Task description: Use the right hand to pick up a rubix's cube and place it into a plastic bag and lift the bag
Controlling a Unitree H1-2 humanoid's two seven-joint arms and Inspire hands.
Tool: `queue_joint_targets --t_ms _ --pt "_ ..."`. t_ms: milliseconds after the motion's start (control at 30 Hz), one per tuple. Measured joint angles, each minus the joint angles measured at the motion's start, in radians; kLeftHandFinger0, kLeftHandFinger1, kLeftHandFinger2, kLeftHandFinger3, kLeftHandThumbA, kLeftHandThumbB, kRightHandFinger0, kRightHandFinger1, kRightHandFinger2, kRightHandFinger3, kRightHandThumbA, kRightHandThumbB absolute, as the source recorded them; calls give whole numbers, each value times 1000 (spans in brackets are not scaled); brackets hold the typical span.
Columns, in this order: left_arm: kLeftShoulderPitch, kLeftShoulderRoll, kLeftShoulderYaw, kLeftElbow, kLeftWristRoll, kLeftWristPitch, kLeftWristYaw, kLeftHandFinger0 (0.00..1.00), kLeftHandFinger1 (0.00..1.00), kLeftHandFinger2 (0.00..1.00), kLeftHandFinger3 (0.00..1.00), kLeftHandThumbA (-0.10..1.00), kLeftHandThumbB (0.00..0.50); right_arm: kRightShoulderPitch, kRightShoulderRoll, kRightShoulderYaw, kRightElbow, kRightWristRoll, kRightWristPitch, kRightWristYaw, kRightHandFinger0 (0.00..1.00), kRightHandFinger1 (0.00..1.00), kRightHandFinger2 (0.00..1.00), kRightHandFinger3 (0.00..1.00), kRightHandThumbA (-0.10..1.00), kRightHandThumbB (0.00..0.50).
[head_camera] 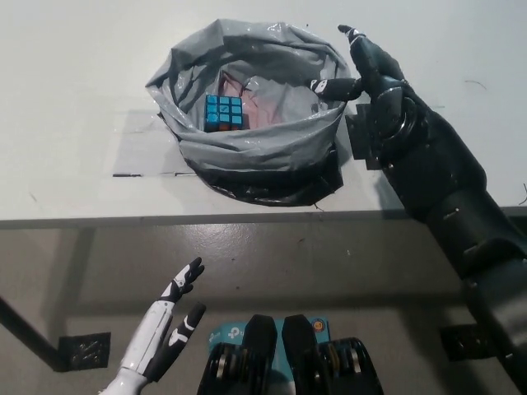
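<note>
My black right hand [366, 70] reaches the plastic bag [255, 140] rim at three o'clock, fingers open; the rubix's cube [224, 112] sits inside. I judge thin plastic may slip or tear. White left hand [169, 341] rests open at seven o'clock.

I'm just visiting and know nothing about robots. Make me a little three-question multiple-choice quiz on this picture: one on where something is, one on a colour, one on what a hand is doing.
1. Where is the cube?
A. inside the grey bag
B. on the floor
C. in the white hand

2. What colour is the cube's top face?
A. red
B. blue
C. yellow

3. What is the black right hand doing?
A. resting below the table
B. holding the cube
C. reaching the bag's right rim

Answers: 1 A, it lies within the bag's walls. 2 B, blue squares show. 3 C, its fingers touch the rim; the white left hand hangs open below the table.
</note>
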Motion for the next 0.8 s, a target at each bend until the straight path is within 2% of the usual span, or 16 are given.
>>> queue_joint_targets --t_ms 133,167,200,233,267,300,367,400,433,467,567,600,633,700,733,800 --pt "0 0 0 0 1 0 0 1000 1000 1000 1000 1000 206 -6 0 -10 0 20 30 47 1000 1000 1000 1000 659 500" --pt "0 0 0 0 1 0 0 1000 1000 1000 1000 1000 206 -8 0 -18 0 29 36 60 1000 1000 1000 1000 599 468" --pt "0 0 0 0 1 0 0 1000 1000 1000 1000 1000 205 -9 0 -25 1 34 39 66 512 891 1000 1000 443 367" --pt "0 0 -1 0 1 0 0 1000 1000 1000 1000 1000 205 -12 1 -45 4 49 48 79 300 613 1000 1000 446 377" --pt "0 0 -1 0 1 0 0 1000 1000 1000 1000 1000 204 -13 1 -49 5 53 49 82 418 723 838 1000 348 357" --pt "0 0 -1 0 1 0 0 1000 1000 1000 1000 1000 202 -16 1 -61 10 61 57 88 614 783 839 1000 236 331" --pt "0 0 -1 0 1 0 0 1000 1000 1000 1000 1000 203 -30 0 -90 35 87 90 108 573 717 785 1000 151 292" --pt "0 0 -1 0 1 0 0 1000 1000 1000 1000 1000 204 -31 0 -88 36 86 100 108 382 519 602 812 68 262" --pt "0 0 -1 0 1 0 0 1000 1000 1000 1000 1000 203 -31 0 -85 35 85 104 107 177 267 323 515 35 243" --pt "0 0 -1 0 1 0 0 1000 1000 1000 1000 1000 203 -31 0 -83 35 82 110 107 43 184 327 470 18 240" --pt "0 0 -1 0 1 2 0 1000 1000 1000 1000 1000 199 -31 0 -82 33 79 120 97 9 221 422 223 -10 218" --pt "0 1 -1 0 1 2 0 1000 1000 1000 1000 1000 200 -31 0 -84 33 80 121 91 2 214 457 209 -24 218" --pt "0 1 -1 0 1 2 0 1000 1000 1000 1000 1000 200 -31 0 -88 32 81 121 85 64 309 545 191 -15 226" --pt "0 1 -1 0 1 2 0 1000 1000 1000 1000 1000 201 -31 0 -95 30 83 121 79 54 294 536 242 0 220" --pt "0 1 -1 0 1 2 0 1000 1000 1000 1000 1000 204 -31 0 -98 30 84 121 74 136 385 591 421 1 210" --pt "-1 1 -1 0 1 2 0 1000 1000 1000 1000 1000 203 -31 0 -112 28 91 121 65 15 248 484 403 1 196"
